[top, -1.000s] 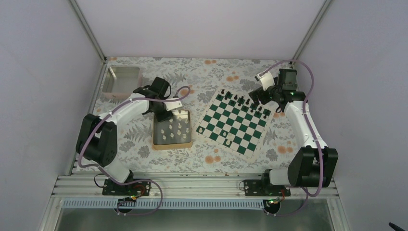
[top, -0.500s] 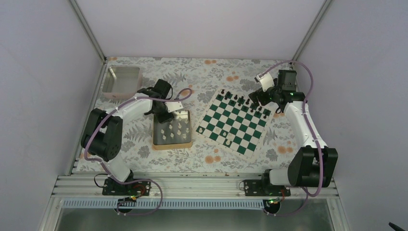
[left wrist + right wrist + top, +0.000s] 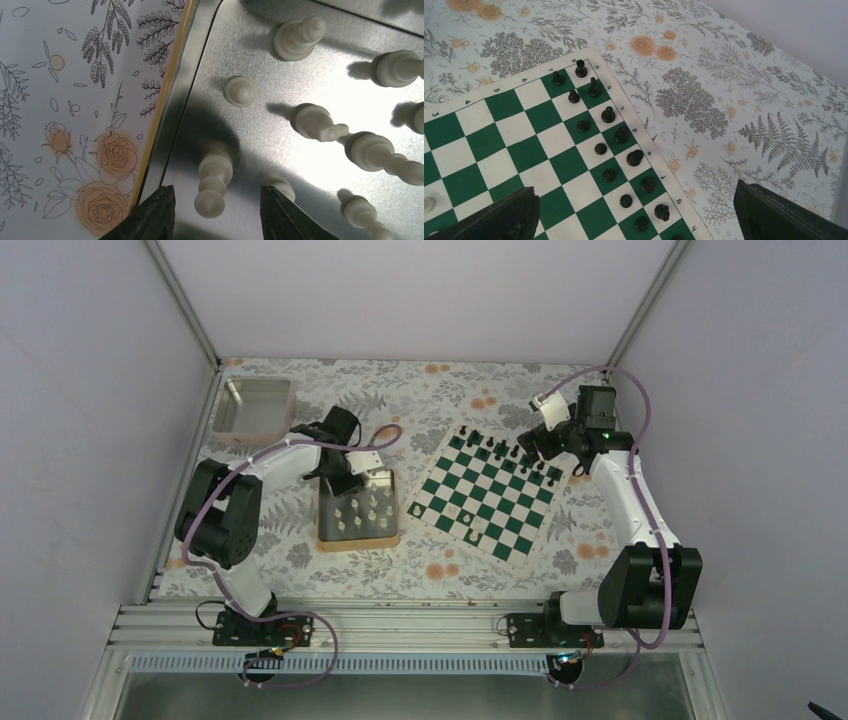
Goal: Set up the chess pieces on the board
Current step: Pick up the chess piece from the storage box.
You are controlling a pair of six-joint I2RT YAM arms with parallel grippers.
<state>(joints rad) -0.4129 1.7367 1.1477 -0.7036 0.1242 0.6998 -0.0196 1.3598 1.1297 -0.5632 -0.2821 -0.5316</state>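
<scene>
left tool [image 3: 216, 212] partly open astride white pawn [image 3: 212, 182] in gold-rimmed tin [image 3: 172, 115], likely poised for pickup; right tool [image 3: 636, 212] wide, empty, parked over board [image 3: 499, 145] beside black pieces [image 3: 608, 115].

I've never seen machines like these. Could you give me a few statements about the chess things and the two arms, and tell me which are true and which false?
1. Most white pieces stand in the gold-rimmed tin. True.
2. The left tool is clamped shut on a piece. False: it is open, with a white pawn between its fingers.
3. The black pieces stand in two rows along one edge of the board. True.
4. The right tool carries a black piece. False: it is open and holds nothing, above the board.
5. The board has red squares. False: they are dark green and white.
</scene>
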